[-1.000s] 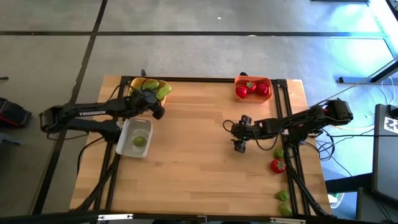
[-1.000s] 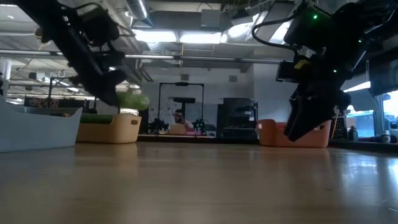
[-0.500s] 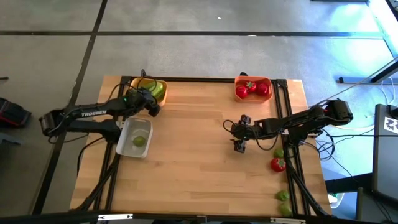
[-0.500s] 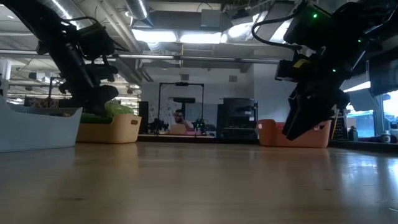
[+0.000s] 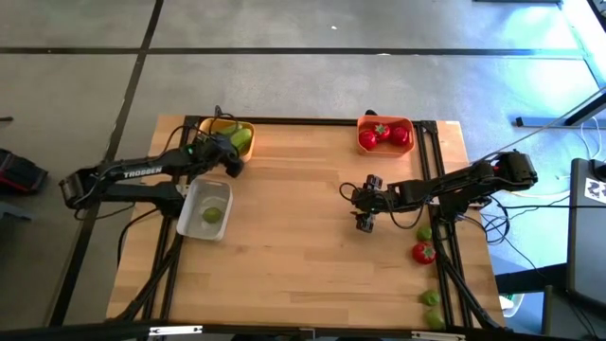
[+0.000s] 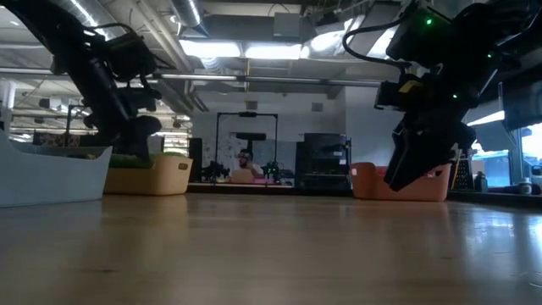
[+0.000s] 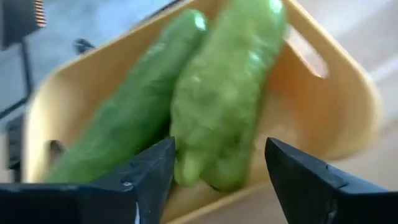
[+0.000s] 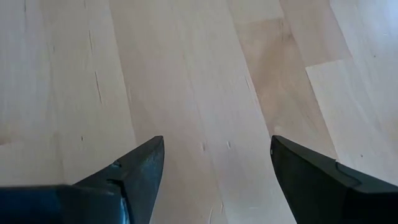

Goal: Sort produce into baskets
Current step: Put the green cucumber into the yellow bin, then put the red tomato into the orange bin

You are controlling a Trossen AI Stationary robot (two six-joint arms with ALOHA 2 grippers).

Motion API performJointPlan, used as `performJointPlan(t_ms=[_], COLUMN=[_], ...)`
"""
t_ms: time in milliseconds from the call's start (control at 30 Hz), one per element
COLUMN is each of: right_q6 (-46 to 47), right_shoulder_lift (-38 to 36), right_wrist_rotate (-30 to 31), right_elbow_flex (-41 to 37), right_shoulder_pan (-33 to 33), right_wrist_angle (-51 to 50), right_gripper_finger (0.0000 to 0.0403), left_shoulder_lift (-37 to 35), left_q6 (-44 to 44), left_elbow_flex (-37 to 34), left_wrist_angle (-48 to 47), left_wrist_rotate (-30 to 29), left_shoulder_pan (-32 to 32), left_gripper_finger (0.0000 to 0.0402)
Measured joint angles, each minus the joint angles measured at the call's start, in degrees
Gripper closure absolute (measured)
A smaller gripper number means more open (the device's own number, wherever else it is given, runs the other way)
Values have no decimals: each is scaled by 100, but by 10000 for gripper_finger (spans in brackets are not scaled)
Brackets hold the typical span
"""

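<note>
My left gripper hangs open over the yellow basket at the table's far left. Two long green cucumber pieces lie in that basket: one ends between my fingers, and the other lies beside it. I cannot tell whether a finger touches the nearer one. My right gripper waits open above bare wood, right of the table's middle. The orange basket at the far right holds red round pieces. The whitish tray holds a small round green piece.
Loose produce lies along the table's right edge: a small green piece, a red one and two more green ones nearer the front. The middle of the wooden table is bare. In the low view the left arm stands over the yellow basket.
My left gripper has sunk over the yellow basket, carrying a cucumber piece. The piece has left the fingers and now lies in the basket beside the other one.
</note>
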Motion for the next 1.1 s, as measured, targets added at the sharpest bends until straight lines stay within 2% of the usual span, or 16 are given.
performJointPlan(t_ms=[233, 433, 767, 967, 1100], right_q6=[0, 0, 270, 918, 1511], right_shoulder_lift=[0, 0, 0, 0, 0], right_wrist_rotate=[-2, -67, -909, -1000, -937], right_elbow_flex=[0, 133, 1660, 2313, 2515], right_shoulder_pan=[2, 2, 149, 883, 1359], right_wrist_angle=[49, -216, -2983, -4526, -5173], right_gripper_finger=[120, 120, 120, 121, 121], left_shoulder_lift=[-21, -25, -17, -12, -12], left_q6=[-350, -413, -525, -681, -913], left_elbow_flex=[618, 1023, 1039, 842, 616], left_wrist_angle=[-1159, -1104, -515, -359, 114], left_wrist_rotate=[673, 1436, 1471, 1450, 1316], left_shoulder_pan=[-207, -710, -1817, -2245, -2466], left_gripper_finger=[151, 151, 151, 151, 150])
